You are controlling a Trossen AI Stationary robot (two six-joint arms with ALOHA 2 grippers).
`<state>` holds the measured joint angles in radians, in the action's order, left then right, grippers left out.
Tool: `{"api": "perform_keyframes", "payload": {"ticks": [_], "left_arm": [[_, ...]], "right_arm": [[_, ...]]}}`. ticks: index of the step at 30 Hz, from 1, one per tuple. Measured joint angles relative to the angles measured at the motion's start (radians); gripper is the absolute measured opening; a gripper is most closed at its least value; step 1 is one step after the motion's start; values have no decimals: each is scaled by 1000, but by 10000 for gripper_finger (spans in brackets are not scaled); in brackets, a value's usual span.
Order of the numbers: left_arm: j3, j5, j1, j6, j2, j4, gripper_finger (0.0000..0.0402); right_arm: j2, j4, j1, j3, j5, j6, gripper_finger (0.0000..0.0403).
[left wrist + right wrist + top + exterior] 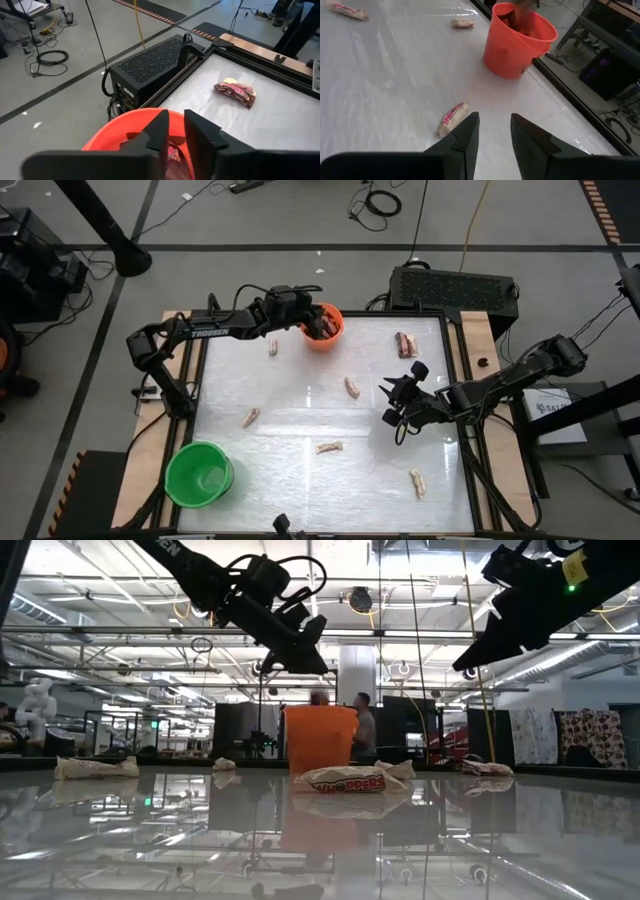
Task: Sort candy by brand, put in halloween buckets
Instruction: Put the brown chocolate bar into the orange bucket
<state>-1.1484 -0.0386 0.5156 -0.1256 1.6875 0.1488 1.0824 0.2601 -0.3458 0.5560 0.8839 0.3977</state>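
The right tool (492, 131), fingers apart, hovers nearest a pale candy (453, 116), probably lying askew to them.

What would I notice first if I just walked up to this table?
Probably the bright orange bucket at the table's far edge, with the left gripper poised right over its mouth. Next, the green bucket at the near left corner, and the pale candies scattered across the shiny table.
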Motion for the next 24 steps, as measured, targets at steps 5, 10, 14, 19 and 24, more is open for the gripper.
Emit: {"api": "perform_keyframes", "payload": {"ticks": [5, 10, 14, 19, 24], "left_arm": [[0, -30, -7, 0, 0, 1, 121], [0, -30, -17, 0, 0, 10, 154], [0, -30, -41, 1, 0, 64, 159], [0, 5, -94, 45, 0, 159, 159], [-50, 45, -172, 151, 34, 160, 160]], "right_arm": [[0, -5, 0, 0, 2, -22, 105], [0, -5, 0, 0, 4, -45, 105], [0, -5, 0, 0, 4, -47, 105], [0, -4, 0, 0, 4, -73, 105], [-15, 48, -13, 0, 0, -92, 105]]}}
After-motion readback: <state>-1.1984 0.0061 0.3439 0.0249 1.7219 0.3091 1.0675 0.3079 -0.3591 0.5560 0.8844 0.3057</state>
